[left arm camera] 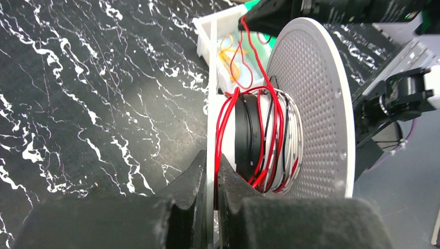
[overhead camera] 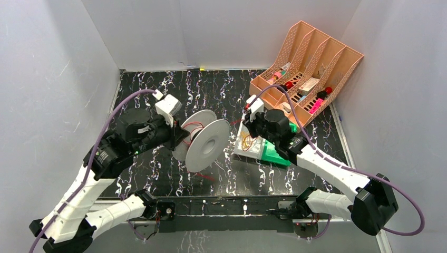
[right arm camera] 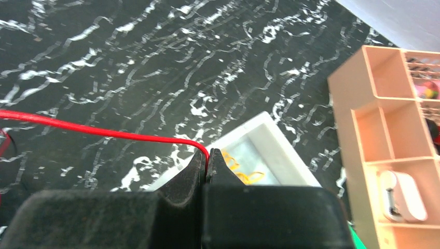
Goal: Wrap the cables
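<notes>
A white spool (overhead camera: 206, 143) with two round flanges is held off the table at centre. Red, white and black cable turns wrap its black hub (left arm camera: 246, 136). My left gripper (left arm camera: 212, 171) is shut on the edge of the spool's near flange (left arm camera: 211, 93); it also shows in the top view (overhead camera: 178, 136). My right gripper (right arm camera: 208, 156) is shut on a red cable (right arm camera: 93, 129) that runs left toward the spool. In the top view my right gripper (overhead camera: 252, 126) sits just right of the spool, over a white tray (overhead camera: 246, 149).
A white tray (right arm camera: 275, 142) holding yellow wire loops lies under my right gripper, with a green box (overhead camera: 275, 153) beside it. A peach divided organizer (overhead camera: 311, 68) with small items stands at the back right. Grey walls enclose the black marbled table.
</notes>
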